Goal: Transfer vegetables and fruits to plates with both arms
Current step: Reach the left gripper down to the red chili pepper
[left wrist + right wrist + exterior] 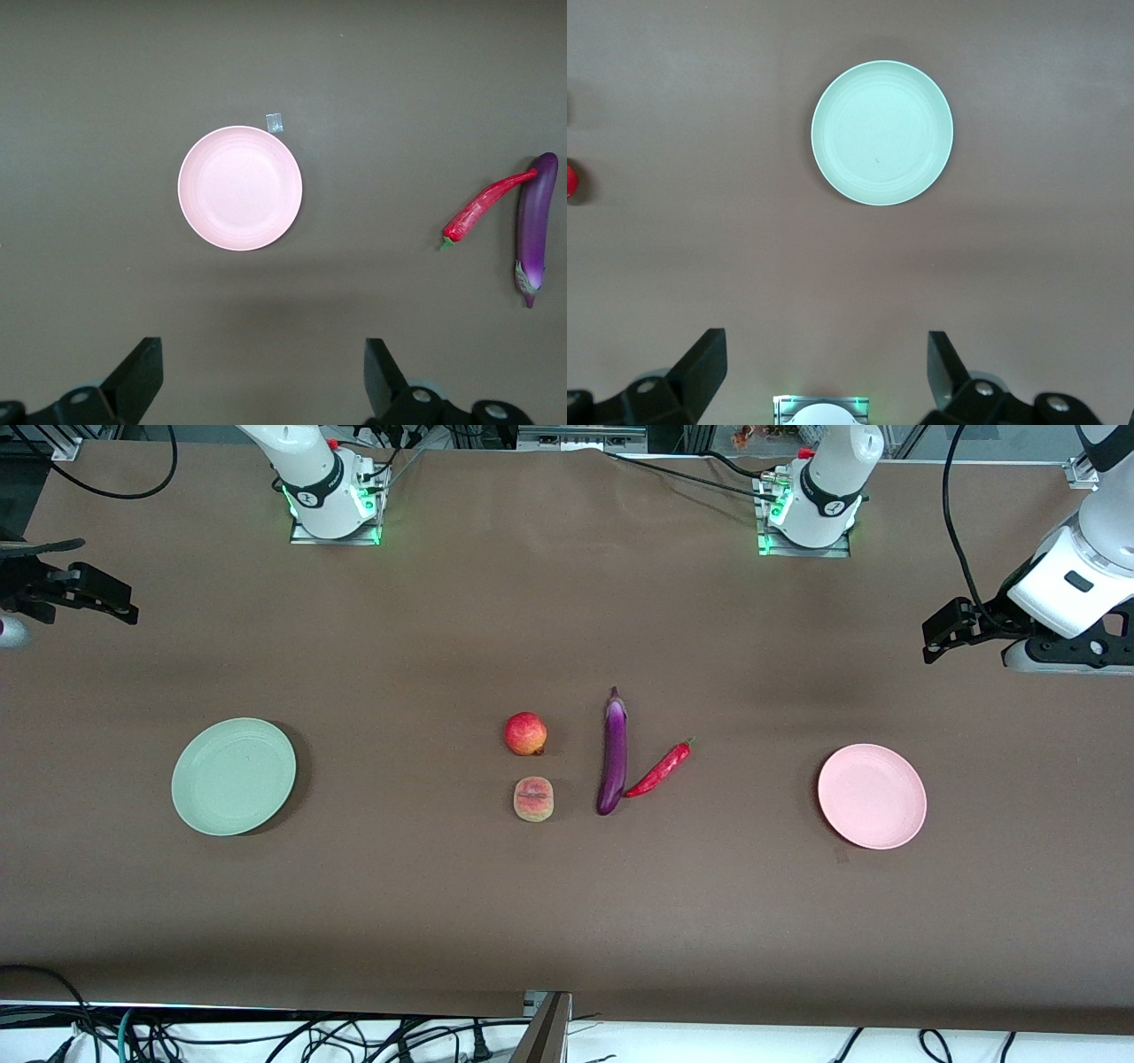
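Observation:
The apple, the peach, the purple eggplant and the red chili lie at the table's middle. The peach is nearer the front camera than the apple, and the chili touches the eggplant's end. The empty green plate lies toward the right arm's end, the empty pink plate toward the left arm's end. My right gripper hangs open and empty high over the right arm's end; its wrist view shows the green plate. My left gripper hangs open and empty high over the left arm's end; its wrist view shows the pink plate, chili and eggplant.
A brown cloth covers the table. A small bit of tape lies on it beside the pink plate. The arm bases stand along the edge farthest from the front camera. Cables hang below the nearest edge.

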`<control>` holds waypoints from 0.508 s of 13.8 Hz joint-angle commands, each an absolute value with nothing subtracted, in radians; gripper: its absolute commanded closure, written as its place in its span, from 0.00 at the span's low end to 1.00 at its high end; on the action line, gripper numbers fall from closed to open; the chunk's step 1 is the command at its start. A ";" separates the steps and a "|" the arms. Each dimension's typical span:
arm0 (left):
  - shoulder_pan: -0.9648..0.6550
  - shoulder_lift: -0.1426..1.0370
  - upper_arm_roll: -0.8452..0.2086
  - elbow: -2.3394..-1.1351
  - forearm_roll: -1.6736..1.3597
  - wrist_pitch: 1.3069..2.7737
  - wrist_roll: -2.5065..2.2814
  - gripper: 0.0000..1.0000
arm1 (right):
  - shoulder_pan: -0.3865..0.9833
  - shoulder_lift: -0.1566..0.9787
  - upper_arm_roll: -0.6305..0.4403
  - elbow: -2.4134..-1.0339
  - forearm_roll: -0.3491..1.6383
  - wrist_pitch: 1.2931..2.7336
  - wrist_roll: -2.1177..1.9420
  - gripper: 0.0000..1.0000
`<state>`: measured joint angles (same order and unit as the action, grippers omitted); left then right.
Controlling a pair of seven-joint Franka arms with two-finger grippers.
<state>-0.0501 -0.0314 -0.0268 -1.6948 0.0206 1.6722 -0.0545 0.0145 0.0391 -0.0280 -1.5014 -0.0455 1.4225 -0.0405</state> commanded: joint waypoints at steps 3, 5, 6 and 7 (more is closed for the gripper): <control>-0.057 -0.015 -0.028 -1.657 0.043 1.646 -0.063 0.00 | -0.003 0.048 -0.015 -1.476 -0.032 1.414 -0.031 0.00; -0.058 -0.014 -0.028 -1.658 0.043 1.646 -0.063 0.00 | -0.003 0.048 -0.015 -1.476 -0.032 1.414 -0.029 0.00; -0.058 -0.006 -0.028 -1.658 0.041 1.638 -0.063 0.00 | -0.003 0.048 -0.015 -1.476 -0.032 1.414 -0.029 0.00; -0.060 0.000 -0.028 -1.658 0.037 1.620 -0.064 0.00 | -0.003 0.048 -0.017 -1.476 -0.032 1.414 -0.029 0.00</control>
